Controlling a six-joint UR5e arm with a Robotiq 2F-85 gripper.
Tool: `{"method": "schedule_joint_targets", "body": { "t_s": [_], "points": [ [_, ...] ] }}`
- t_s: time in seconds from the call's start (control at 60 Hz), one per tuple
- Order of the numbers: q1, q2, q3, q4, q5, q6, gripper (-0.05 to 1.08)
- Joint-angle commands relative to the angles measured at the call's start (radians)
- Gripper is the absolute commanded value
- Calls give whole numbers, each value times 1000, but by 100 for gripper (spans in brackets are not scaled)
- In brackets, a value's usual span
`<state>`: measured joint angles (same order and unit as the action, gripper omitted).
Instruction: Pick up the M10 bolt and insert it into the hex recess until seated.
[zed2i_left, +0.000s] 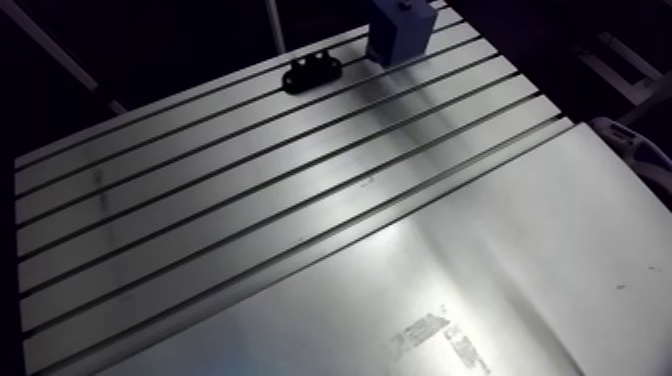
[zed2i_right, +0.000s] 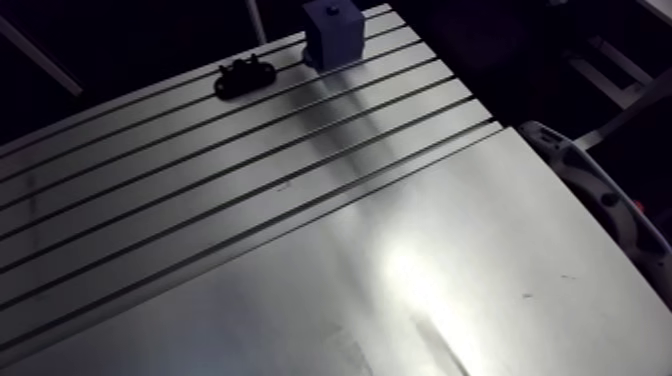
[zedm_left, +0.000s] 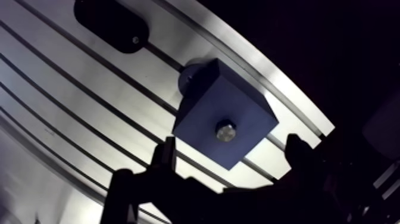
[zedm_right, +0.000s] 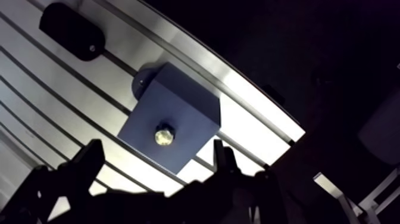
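- Currently: gripper (zedm_left: 232, 154) fingers stand apart, above the blue block (zedm_left: 205, 101), clamped on nothing. No contact w/ block shows in the wrist view.
- M10 bolt (zedm_left: 225, 131): a shiny round end shows at centre of the block's top face, i.e. sitting in the recess. The bolt hides the recess outline. Flush or proud: cannot tell.
- Block pos.: on the slotted table (zed2i_left: 250, 200), near its far edge, w/ a black oval part (zedm_left: 110, 24) close by. A small round dark feature sits at the block's far corner; function unclear.
- Status (judgement): insertion looks done or nearly so. Seating not confirmed.
- Risk 1: bolt's hex not lined up w/ recess, so it rides on the rim, tilts or drops out. Cause: rotation error at release.
- Risk 2: a finger snags a block corner on withdrawal. Cause: fingers are above the block, so a downward drift during withdrawal could make contact.
- Risk 3: block shifts toward the table edge. Cause: a nudge, if block is not fixed down. No fixing is visible.
- Risk 4: closing again to press the bolt home grips the block instead. Cause: little of the bolt shows above the face.
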<state>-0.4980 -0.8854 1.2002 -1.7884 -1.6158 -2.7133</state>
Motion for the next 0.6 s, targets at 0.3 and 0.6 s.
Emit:
{"method": "schedule_joint_targets", "body": {
  "t_s": [0.3, 0.6],
  "points": [
    [-5, -86, -6, 10, -7, 368, 33],
    [-4, -91, -26, 109, -24, 602, 103]
  ]
}}
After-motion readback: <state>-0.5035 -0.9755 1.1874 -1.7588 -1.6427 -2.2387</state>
